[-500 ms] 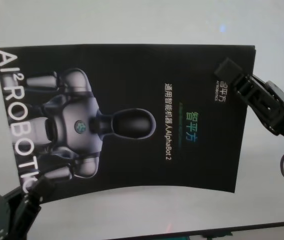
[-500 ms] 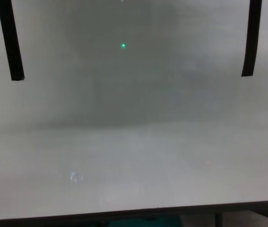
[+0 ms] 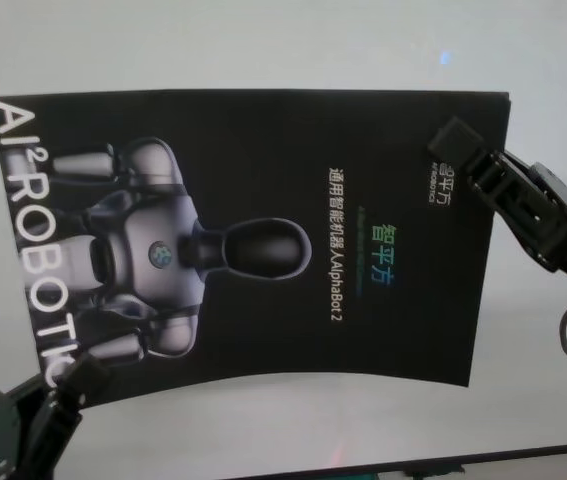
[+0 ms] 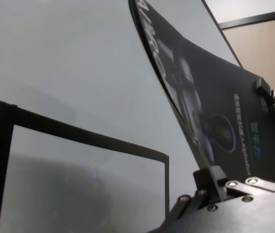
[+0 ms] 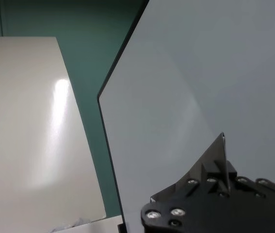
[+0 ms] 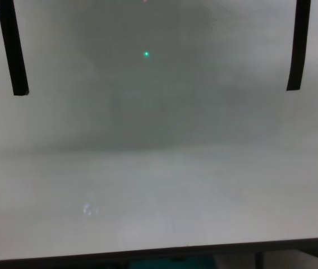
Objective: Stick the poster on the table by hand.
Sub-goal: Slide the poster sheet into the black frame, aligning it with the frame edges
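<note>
Nothing moved: both tools, left and right, grip curved glossy poster.

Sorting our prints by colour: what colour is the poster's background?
Glossy black, on the poster; the head view shows it best.

We see soft, dim, even light; the bench looks hazy, with a broad faint shadow across its far half and a tiny green glint; the glossy poster stays dark, and a white panel shows streaky glare
</note>
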